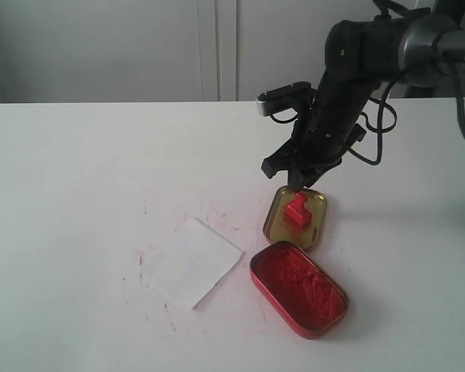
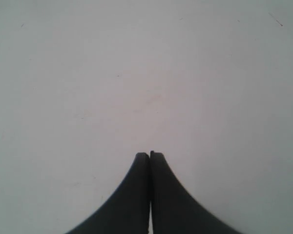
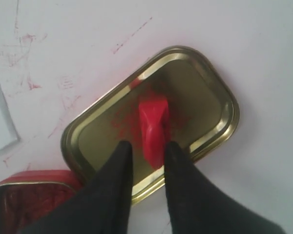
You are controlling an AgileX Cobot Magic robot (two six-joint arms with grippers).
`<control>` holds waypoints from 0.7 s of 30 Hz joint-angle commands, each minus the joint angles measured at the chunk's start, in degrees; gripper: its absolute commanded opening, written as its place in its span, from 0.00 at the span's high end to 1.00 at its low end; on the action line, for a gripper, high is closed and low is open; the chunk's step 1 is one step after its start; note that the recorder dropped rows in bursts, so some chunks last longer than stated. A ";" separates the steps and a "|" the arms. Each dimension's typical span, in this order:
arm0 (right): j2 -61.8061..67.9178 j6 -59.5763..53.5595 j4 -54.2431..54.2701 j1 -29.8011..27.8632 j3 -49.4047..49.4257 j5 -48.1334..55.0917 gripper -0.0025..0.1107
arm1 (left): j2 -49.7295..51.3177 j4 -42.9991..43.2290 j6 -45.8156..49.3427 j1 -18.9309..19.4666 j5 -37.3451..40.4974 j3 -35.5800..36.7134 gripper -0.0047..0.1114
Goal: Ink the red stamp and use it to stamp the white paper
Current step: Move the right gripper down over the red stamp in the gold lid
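Observation:
The red stamp [image 1: 297, 209] stands upright inside the gold rectangular lid [image 1: 315, 232] right of the table's middle. My right gripper [image 1: 298, 185] hangs just above it, open. In the right wrist view the stamp [image 3: 153, 129] sits between the two black fingers of the right gripper [image 3: 148, 145], with a gap on one side. To the left of the lid, the white paper [image 1: 192, 261] lies flat on the table, and its corner [image 3: 0, 122] shows in the right wrist view. My left gripper [image 2: 150, 154] is shut on nothing over bare table and is outside the exterior view.
The open red ink tin [image 1: 298, 288] lies just in front of the lid [image 3: 195, 92], almost touching it; its rim [image 3: 27, 178] shows in the right wrist view. Red ink smudges [image 1: 221, 213] mark the table around the paper.

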 commanded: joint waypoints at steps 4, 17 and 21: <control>1.97 -0.67 -1.52 0.12 -0.46 -2.16 0.77 | -0.23 -0.17 -0.17 -0.55 0.00 0.43 0.96; 4.07 -0.67 -1.52 0.12 -0.35 -4.67 0.77 | -0.23 -0.17 -0.17 -0.55 0.00 0.43 0.96; 4.92 -0.67 -1.52 0.12 -0.35 -4.37 0.77 | -0.23 -0.17 -0.17 -0.55 0.00 0.43 0.96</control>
